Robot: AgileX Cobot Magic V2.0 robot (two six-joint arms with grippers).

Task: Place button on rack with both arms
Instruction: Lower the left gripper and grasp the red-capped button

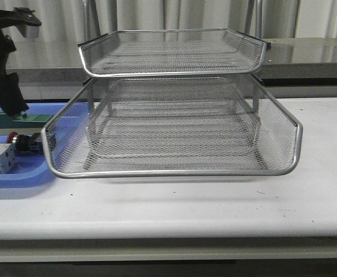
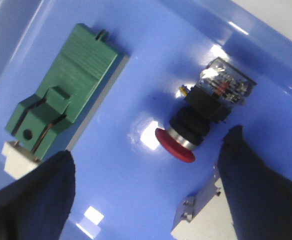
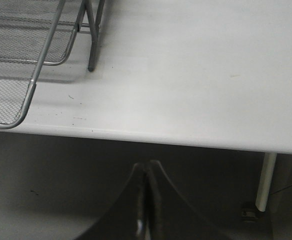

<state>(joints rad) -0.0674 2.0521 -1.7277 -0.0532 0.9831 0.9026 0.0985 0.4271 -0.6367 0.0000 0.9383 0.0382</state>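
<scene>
The left gripper (image 2: 146, 195) was held spread above the button (image 2: 186, 130) in the blue tray (image 2: 136, 200) at the table's left edge, while the right gripper (image 3: 146, 200) was pressed together.

White table (image 1: 214, 208) carries the rack (image 1: 174, 127), ahead-left of my right gripper (image 3: 146, 170), and blue tray (image 1: 18, 176) under my left gripper (image 2: 146, 165).

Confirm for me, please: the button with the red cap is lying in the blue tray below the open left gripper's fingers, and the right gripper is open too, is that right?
Not quite: the right gripper is shut, its fingers pressed together in the right wrist view. The rest holds: the button lies in the blue tray below the open left gripper's fingers.
</scene>
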